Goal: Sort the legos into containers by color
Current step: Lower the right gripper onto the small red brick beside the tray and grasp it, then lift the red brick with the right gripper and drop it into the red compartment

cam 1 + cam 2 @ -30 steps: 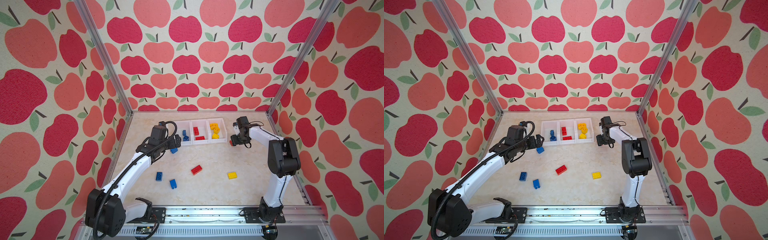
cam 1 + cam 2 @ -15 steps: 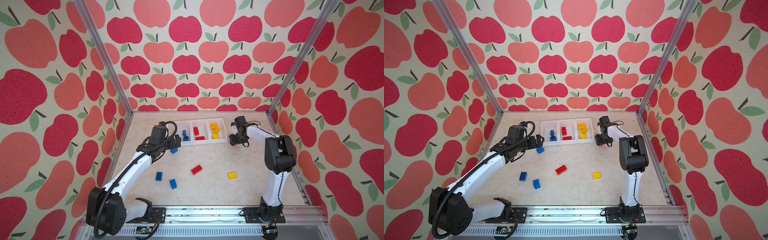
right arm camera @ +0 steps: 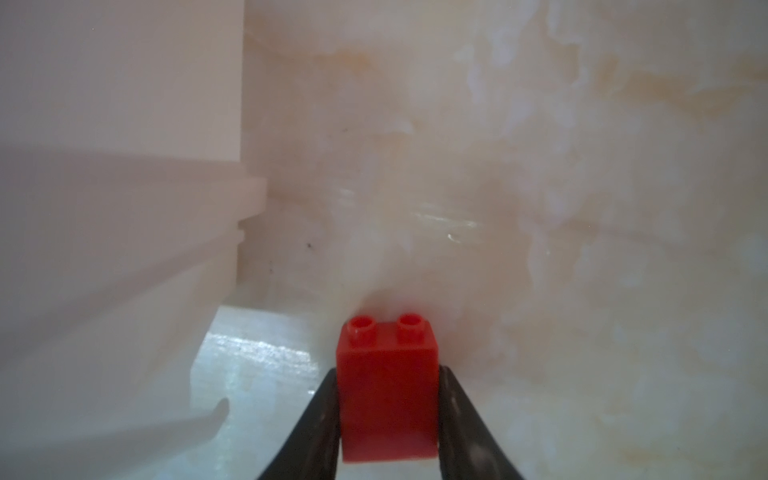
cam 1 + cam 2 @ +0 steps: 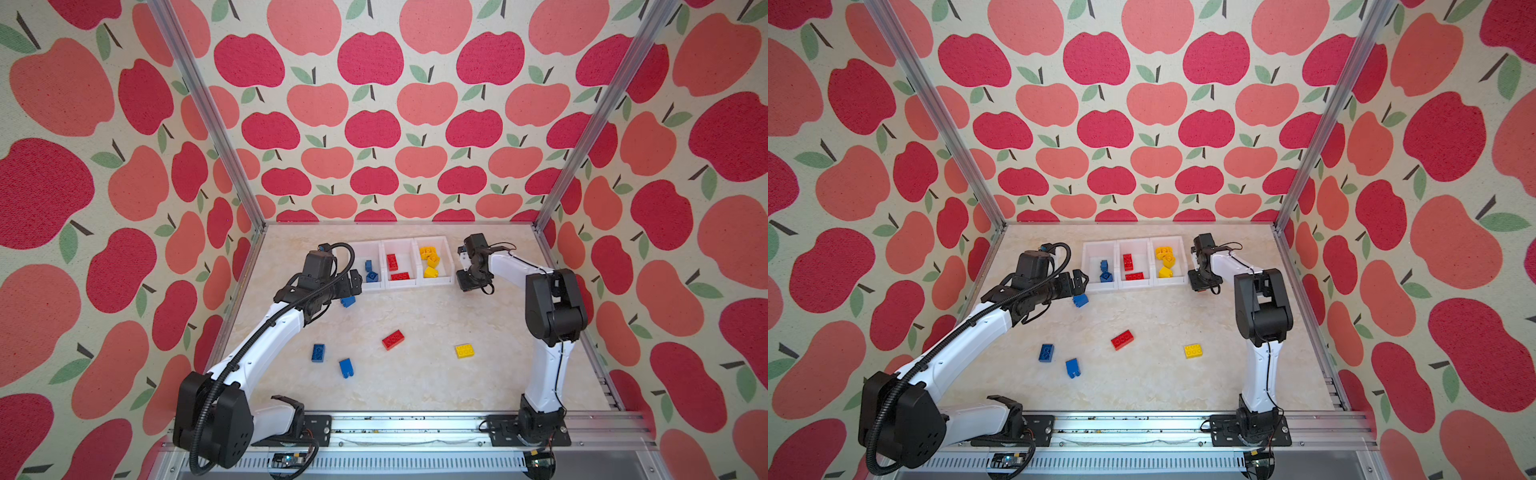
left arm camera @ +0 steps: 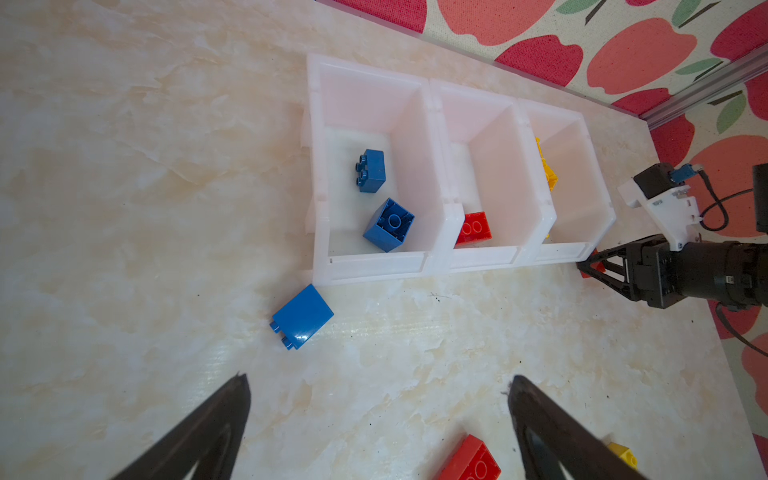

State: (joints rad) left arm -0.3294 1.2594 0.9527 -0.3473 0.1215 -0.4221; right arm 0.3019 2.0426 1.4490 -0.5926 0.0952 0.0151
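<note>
Just beside the containers [image 4: 399,284], red lego [image 3: 388,395] between right fingers [image 3: 461,415]

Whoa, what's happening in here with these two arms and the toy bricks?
It's a color-sorting job: toy bricks go into three white bins. The right gripper is shut on a small red brick right beside the bins. The left gripper hangs open near a loose blue brick. Nearer the front, a long red brick, a yellow brick and two blue bricks lie unsorted.

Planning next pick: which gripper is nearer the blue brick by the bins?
Left: left gripper hangs beside the blue brick; right gripper, past the yellow-brick bin, grips a red brick.
</note>
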